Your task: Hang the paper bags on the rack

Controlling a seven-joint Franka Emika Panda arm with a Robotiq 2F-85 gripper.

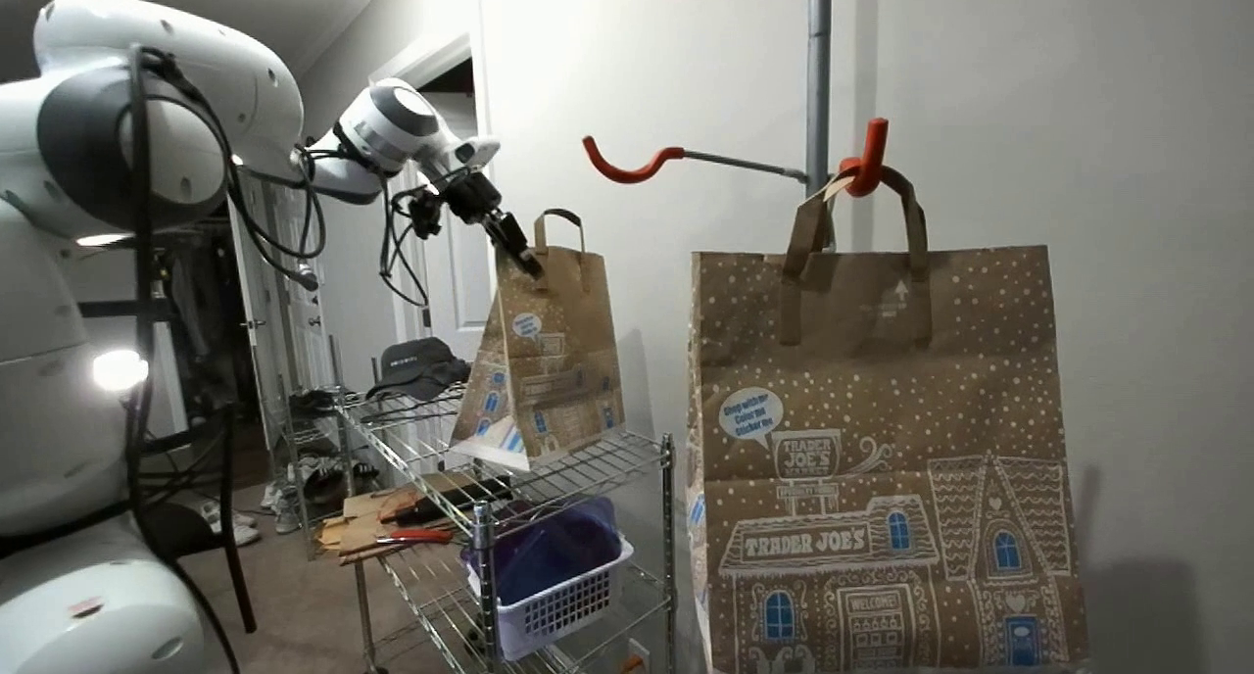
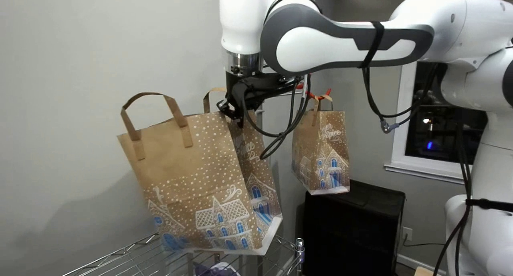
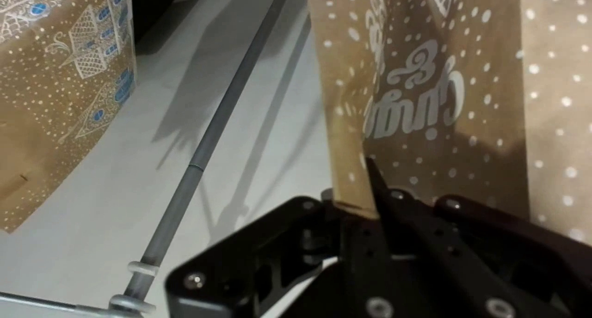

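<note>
White and grey, the arm (image 1: 176, 76) reaches in from the side in both exterior views, elbow high, wrist angled down, its black jaws slanting to the top rim of the held bag (image 1: 568, 361). They are closed together, with a thin fold of that bag's paper pinched between them. The bag is above the wire shelf (image 1: 588, 478); I cannot tell whether its base touches. Its mouth faces up and its long axis runs roughly upright, though in an exterior view showing its near loop handle (image 2: 175, 110) it leans, base further right than mouth. Brown kraft, it carries white speckles and lettering, with white-and-blue houses towards the bottom; its narrow side is creased inward. A matching second bag (image 1: 882, 409) hangs upright by its handle from a red-orange hook (image 1: 877, 145) on the grey rack (image 1: 819, 76).
</note>
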